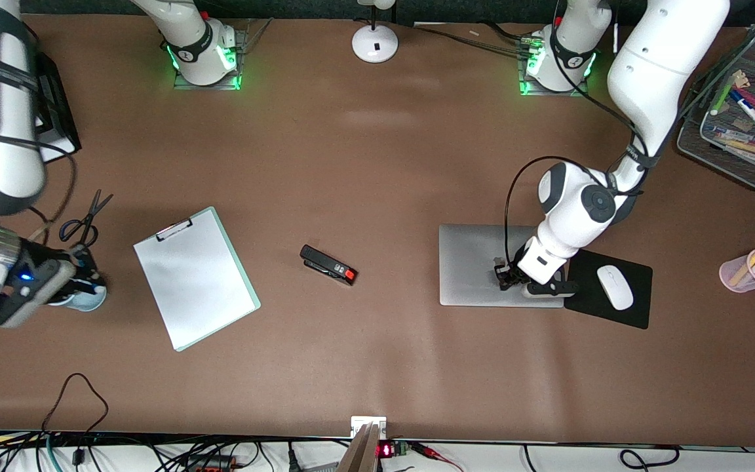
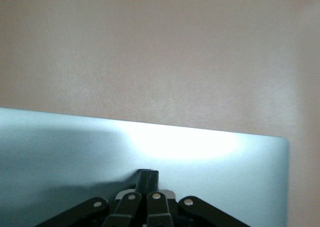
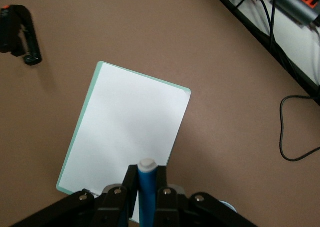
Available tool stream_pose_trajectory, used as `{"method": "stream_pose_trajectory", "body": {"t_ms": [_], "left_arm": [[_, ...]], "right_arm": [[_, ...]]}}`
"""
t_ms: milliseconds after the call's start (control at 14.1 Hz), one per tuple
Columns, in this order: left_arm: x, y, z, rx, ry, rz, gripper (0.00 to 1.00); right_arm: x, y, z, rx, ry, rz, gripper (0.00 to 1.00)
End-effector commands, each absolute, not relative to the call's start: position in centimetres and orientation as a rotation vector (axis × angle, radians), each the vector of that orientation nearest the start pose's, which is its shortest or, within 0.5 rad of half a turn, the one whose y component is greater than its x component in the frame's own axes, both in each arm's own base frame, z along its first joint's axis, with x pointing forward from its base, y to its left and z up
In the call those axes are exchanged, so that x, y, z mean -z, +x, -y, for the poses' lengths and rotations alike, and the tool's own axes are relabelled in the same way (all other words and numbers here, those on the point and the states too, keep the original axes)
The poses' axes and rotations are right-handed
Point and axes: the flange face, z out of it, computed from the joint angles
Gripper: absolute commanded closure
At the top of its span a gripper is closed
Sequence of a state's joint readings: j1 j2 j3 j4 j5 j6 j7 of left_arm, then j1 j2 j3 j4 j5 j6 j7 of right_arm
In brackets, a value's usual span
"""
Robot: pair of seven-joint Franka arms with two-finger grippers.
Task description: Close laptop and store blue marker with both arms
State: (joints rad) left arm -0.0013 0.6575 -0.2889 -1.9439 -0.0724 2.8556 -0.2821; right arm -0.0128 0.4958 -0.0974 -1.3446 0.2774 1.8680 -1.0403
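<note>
Starting at the right arm's end of the table, my right gripper (image 1: 79, 278) hangs over a pale blue cup (image 1: 86, 298), its fingers clamped on the blue marker (image 3: 146, 189); my right wrist view shows the marker standing upright between the pads with its white end showing, a detail the front view hides under the gripper. Just beside the cup lie black scissors (image 1: 82, 216), farther from the front camera. Next along is a green clipboard (image 1: 195, 275) bearing a white sheet, then a black stapler (image 1: 328, 264) with a red end near the middle of the table. Toward the left arm's end, the laptop (image 1: 476, 262) lies shut and flat, silver lid up. My left gripper (image 1: 508, 275) rests on that lid near its middle, away from the black mouse pad (image 1: 630, 308), fingers pressed together on nothing; my left wrist view shows the fingertips touching the bright lid. A white mouse (image 1: 615, 287) sits on the pad. Past it, a pink cup (image 1: 748, 272) holds purple and yellow pens, and a wire mesh tray (image 1: 712, 141), farther from the front camera, holds white markers with coloured caps.
</note>
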Motion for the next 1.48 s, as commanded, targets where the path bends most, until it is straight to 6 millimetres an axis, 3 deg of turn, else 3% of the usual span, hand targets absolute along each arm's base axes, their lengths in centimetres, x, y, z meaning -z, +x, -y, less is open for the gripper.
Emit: {"method": "stream_pose_trajectory", "body": {"t_ms": [0, 212, 354, 636, 848, 990, 1202, 1343, 1414], "left_arm": [[-17.5, 62.6, 16.9, 0.375, -3.362, 0.184, 1.0], [-18.4, 62.6, 16.7, 0.379, -3.358, 0.18, 1.0], [-20.8, 62.9, 16.4, 0.344, -3.348, 0.163, 1.0], [-30.1, 62.7, 14.3, 0.109, -3.295, 0.033, 1.0], [-39.5, 62.6, 12.6, -0.171, -3.241, -0.061, 1.0], [-44.0, 62.4, 11.6, -0.292, -3.215, -0.087, 1.0], [-48.8, 61.3, 10.0, -0.346, -3.196, -0.088, 0.99], [-51.2, 60.3, 9.3, -0.373, -3.184, -0.081, 0.84], [-52.0, 60.0, 9.2, -0.382, -3.18, -0.098, 0.62]], "right_arm": [[-47.6, 69.7, 6.5, 0.301, -2.573, 1.295, 1.0], [-49.1, 69.2, 9.8, 0.412, -2.464, 1.384, 1.0], [-49.8, 68.6, 11.4, 0.479, -2.394, 1.41, 1.0], [-50.5, 68.0, 13.6, 0.582, -2.289, 1.481, 1.0], [-50.7, 67.7, 14.9, 0.723, -2.145, 1.558, 1.0], [-50.6, 67.5, 15.3, 0.775, -2.076, 1.629, 1.0], [-48.8, 67.1, 17.2, 0.825, -1.955, 1.767, 1.0], [-46.5, 66.7, 19.6, 0.886, -1.852, 1.816, 1.0], [-44.9, 66.5, 20.9, 0.94, -1.802, 1.809, 1.0]]}}
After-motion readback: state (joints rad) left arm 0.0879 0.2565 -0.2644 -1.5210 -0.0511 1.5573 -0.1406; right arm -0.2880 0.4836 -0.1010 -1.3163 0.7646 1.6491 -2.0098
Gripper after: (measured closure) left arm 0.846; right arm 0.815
